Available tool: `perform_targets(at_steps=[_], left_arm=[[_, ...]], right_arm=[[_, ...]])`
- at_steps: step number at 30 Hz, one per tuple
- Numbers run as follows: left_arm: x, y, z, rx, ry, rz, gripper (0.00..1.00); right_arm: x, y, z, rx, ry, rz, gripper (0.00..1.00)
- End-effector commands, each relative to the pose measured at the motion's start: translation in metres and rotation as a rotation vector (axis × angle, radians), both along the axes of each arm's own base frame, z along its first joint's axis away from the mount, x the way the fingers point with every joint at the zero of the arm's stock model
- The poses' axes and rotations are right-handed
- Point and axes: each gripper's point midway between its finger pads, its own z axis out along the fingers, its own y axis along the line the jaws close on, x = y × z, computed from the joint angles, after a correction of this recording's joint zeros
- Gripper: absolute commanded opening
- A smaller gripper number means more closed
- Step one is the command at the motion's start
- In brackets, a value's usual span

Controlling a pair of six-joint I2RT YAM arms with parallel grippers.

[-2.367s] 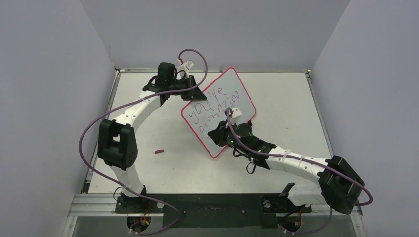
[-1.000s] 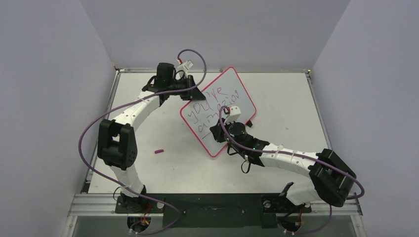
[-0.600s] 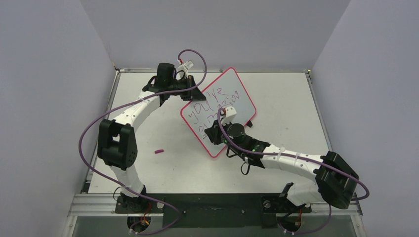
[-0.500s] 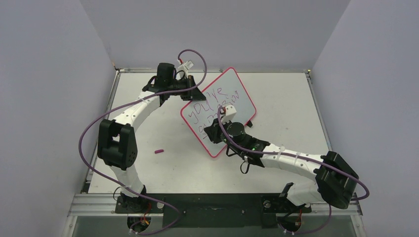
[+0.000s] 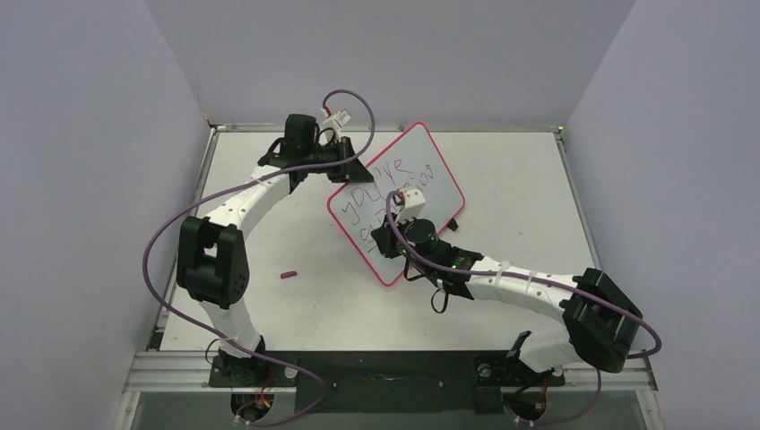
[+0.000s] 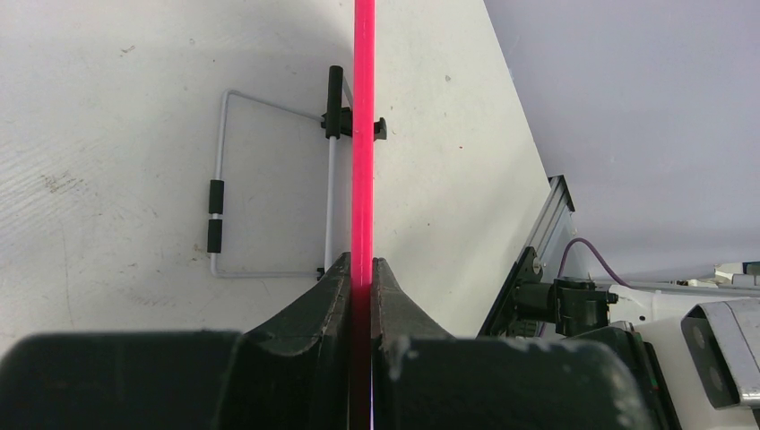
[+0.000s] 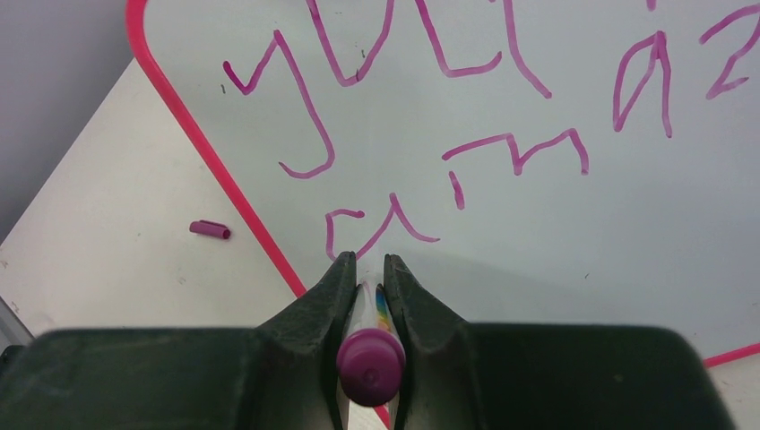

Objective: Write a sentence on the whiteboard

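The whiteboard (image 5: 441, 190) stands tilted on the table, white with a red-pink rim. My left gripper (image 5: 351, 170) is shut on its far left edge. In the left wrist view the rim (image 6: 363, 134) runs as a pink line between the shut fingertips of that gripper (image 6: 360, 262). The sentence (image 5: 394, 184) reads as purple lines. In the right wrist view the sentence (image 7: 448, 116) has a lower stroke just ahead of my right gripper (image 7: 369, 258). That right gripper (image 5: 384, 244) is shut on a purple-ended marker pen (image 7: 370, 363) at the board's lower left. The tip is hidden.
A purple marker cap (image 5: 288, 275) lies on the table left of the board, and the cap (image 7: 210, 230) also shows in the right wrist view. The board's wire stand (image 6: 220, 197) rests on the table behind it. Grey walls close in the table.
My right gripper has moved slightly along the board with the marker. The left arm and the board have not moved.
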Motion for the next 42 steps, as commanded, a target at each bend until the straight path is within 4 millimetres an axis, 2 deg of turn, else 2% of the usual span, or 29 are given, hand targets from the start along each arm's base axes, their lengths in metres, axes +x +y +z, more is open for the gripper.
perform_targets(at_steps=[1,11,21,29,42], left_arm=[[-0.01,-0.005,0.056,-0.084,-0.129,-0.043,0.0],[-0.011,-0.005,0.056,-0.085,-0.128,-0.043,0.0],[-0.012,-0.004,0.058,-0.085,-0.133,-0.042,0.0],[-0.012,-0.004,0.058,-0.085,-0.132,-0.042,0.0],[-0.012,-0.004,0.057,-0.084,-0.132,-0.042,0.0]], right_arm=[[0.001,-0.003,-0.002,0.01,-0.006,-0.027,0.0],[-0.019,-0.021,-0.039,-0.059,0.048,-0.038,0.0],[-0.028,-0.034,-0.055,-0.09,0.069,-0.059,0.0],[-0.014,-0.041,-0.043,-0.122,0.038,-0.132,0.0],[0.005,-0.03,-0.008,-0.116,-0.023,-0.153,0.0]])
